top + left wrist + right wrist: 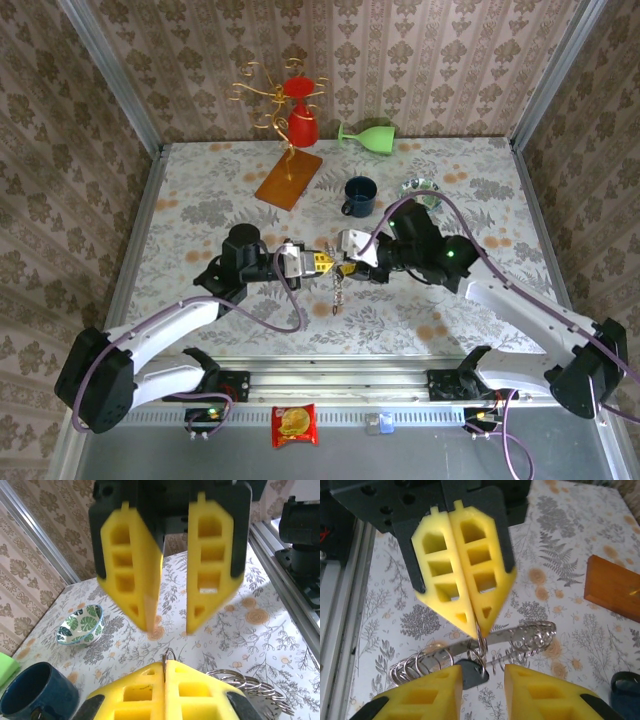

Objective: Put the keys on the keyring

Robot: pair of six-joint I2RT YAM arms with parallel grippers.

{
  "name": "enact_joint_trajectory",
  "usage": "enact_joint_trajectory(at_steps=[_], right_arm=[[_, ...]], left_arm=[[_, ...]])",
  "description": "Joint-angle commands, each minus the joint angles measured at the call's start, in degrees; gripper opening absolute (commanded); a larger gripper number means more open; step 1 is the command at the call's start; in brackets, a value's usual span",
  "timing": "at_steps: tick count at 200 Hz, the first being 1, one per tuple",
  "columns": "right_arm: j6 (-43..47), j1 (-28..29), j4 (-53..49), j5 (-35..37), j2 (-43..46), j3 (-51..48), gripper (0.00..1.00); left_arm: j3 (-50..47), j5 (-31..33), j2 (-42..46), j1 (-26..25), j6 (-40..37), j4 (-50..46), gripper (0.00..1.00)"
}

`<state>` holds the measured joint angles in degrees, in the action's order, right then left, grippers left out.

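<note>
In the middle of the flower-patterned desk (pixel 200 200) the two arms are seen tip to tip. The left pincer (pixel 322 263) (pixel 165 667) (pixel 477 624) is pressed fully together, and a thin silvery wire keyring (pixel 164 660) (pixel 480 639) is held edge-on between its yellow foam fingers (pixel 445 575).

Just under this keyring a bunch of small silvery keys (pixel 492 640) (pixel 338 290) is seen: wire loops, a flat metal strip and one dark oval head. It cannot be told whether the bunch touches the desk.

The right pincer (pixel 348 262) (pixel 170 626) (pixel 483 674) is held facing the left one. Its fingers (pixel 212 565) are kept apart with a moderate gap, and nothing is gripped between them. In the right wrist view the dark oval head is found in this gap, close to one finger.

Behind the arms a dark blue mug (pixel 360 195) (pixel 35 697) is placed upright. A small bowl with green leaf pattern (pixel 80 625) (pixel 420 188) is set near it. Farther back a golden wire stand on a wooden board (pixel 288 178) is seen, with a red glass (pixel 303 128) hung on it. A green glass (pixel 368 136) is laid on its side by the wall. A red snack packet (pixel 295 425) is laid on the front rail.
</note>
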<state>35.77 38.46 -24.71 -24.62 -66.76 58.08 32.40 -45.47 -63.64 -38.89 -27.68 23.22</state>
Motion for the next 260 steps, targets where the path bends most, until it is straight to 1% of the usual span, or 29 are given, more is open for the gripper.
enact_joint_trajectory(at_steps=[1,58,103,118,139,158,182,211,216,235,246,260], right_arm=[[-3.32,-0.43,3.94,-4.06,1.20,-1.78,0.30],[-3.81,-0.40,3.20,-4.10,-0.20,-1.54,0.24],[-3.81,-0.40,3.05,-4.64,-0.82,-1.26,0.12],[-3.69,-0.40,2.90,-4.82,-1.00,-1.27,0.06],[-3.81,-0.51,2.95,-4.73,-1.00,-1.29,0.00],[-4.02,-0.66,3.09,-4.56,-1.88,-1.14,0.00],[-4.80,-0.66,4.43,-6.17,-4.08,-0.53,0.00],[-5.38,-0.72,5.51,-7.04,-4.77,-0.60,0.00],[-5.44,-0.81,5.97,-6.89,-4.39,-0.94,0.03],[-6.00,-1.09,8.24,-6.41,-1.74,-3.03,0.17],[-6.02,-1.36,9.31,-6.75,-0.25,-4.28,0.22],[-6.47,-1.46,10.61,-7.22,1.12,-5.53,0.25]], left_arm=[[-1.30,-3.85,0.97,0.49,5.20,10.59,0.00],[-1.82,-4.88,1.49,0.75,6.16,11.49,0.00],[-1.99,-5.12,1.76,0.84,6.32,11.84,0.00],[-1.91,-5.31,1.76,0.84,6.65,12.14,0.00],[-1.76,-5.77,1.76,0.95,7.43,12.33,0.00],[-1.51,-6.48,1.46,0.93,8.28,13.16,0.00],[-0.95,-7.16,0.59,0.45,8.88,14.43,0.00],[-1.11,-6.20,0.42,0.40,9.76,16.68,0.00],[-1.24,-6.05,0.44,0.40,9.76,16.68,0.00],[-1.79,-5.66,0.55,0.37,10.14,17.04,0.00],[-2.12,-5.60,0.37,0.40,10.83,17.66,0.00],[-2.41,-5.72,0.02,0.31,11.95,18.63,0.00]])
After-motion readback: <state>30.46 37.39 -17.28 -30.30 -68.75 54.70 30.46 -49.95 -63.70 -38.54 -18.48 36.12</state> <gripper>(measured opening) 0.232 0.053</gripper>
